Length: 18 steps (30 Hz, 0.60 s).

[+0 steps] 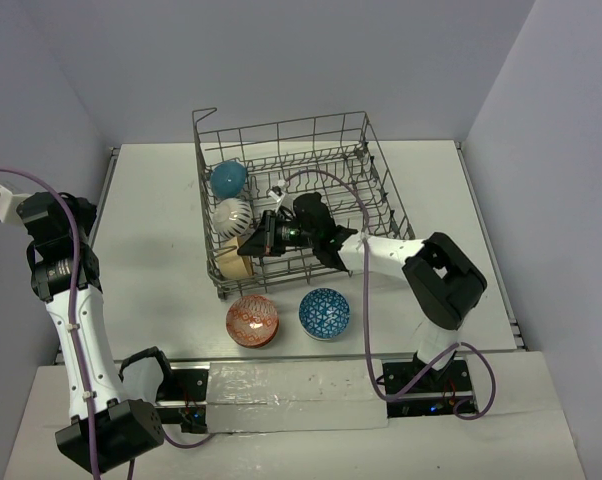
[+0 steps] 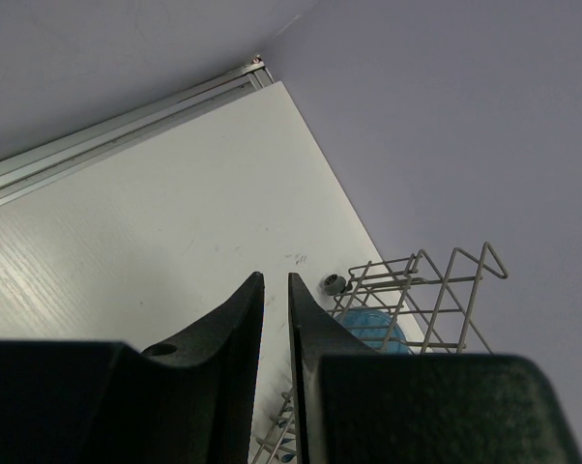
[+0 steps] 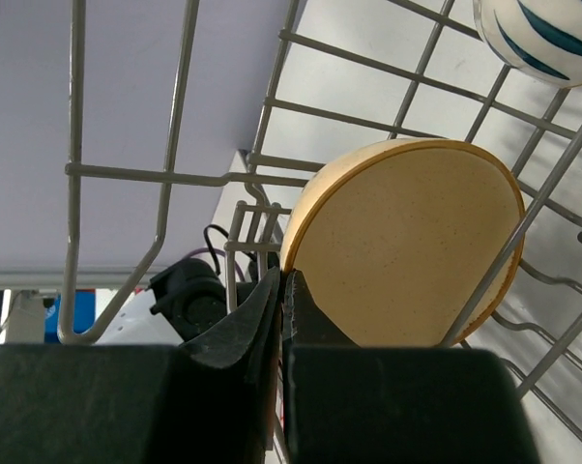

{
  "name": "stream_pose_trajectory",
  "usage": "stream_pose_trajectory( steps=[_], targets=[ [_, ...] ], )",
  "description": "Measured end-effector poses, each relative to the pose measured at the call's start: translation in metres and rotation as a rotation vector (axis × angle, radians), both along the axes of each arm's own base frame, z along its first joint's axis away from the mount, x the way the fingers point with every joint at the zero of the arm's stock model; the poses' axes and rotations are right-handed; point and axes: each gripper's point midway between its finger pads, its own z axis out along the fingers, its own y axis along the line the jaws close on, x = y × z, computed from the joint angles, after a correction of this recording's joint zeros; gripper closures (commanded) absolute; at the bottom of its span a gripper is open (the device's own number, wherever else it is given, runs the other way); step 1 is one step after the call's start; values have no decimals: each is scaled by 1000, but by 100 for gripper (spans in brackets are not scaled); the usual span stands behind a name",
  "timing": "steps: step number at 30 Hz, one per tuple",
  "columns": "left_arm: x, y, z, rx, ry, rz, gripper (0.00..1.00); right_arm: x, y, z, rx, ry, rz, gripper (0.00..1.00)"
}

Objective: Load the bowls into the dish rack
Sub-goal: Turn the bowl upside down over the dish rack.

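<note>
Right fingers (image 3: 276,290) closed at rim of tan bowl (image 3: 407,242) inside dish rack (image 1: 311,165), hold unconfirmed; left fingers (image 2: 256,300) narrowly parted, empty. Red bowl (image 1: 252,320) and blue bowl (image 1: 324,313) sit on desk just nearside of rack, nearer my right arm.

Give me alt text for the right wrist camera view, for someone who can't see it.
The right gripper, jaws shut, pinches the rim of a tan bowl standing on edge among the grey wires of the dish rack. A white bowl with blue stripes peeks in at the top right.

The white table (image 1: 151,250) bears the dish rack (image 1: 301,160), red bowl (image 1: 252,320) and blue bowl (image 1: 324,313).
</note>
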Motion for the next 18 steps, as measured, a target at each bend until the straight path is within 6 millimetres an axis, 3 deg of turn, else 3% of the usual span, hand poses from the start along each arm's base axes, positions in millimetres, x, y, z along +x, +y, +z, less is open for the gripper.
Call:
stream_pose_trajectory(
  steps=[11, 18],
  targets=[
    [0, 0, -1, -1, 3, 0, 78, 0, -3, -1, -61, -13, 11, 99],
    [2, 0, -3, -3, 8, -2, 78, 1, -7, -1, -84, -28, 2, 82]
  ],
)
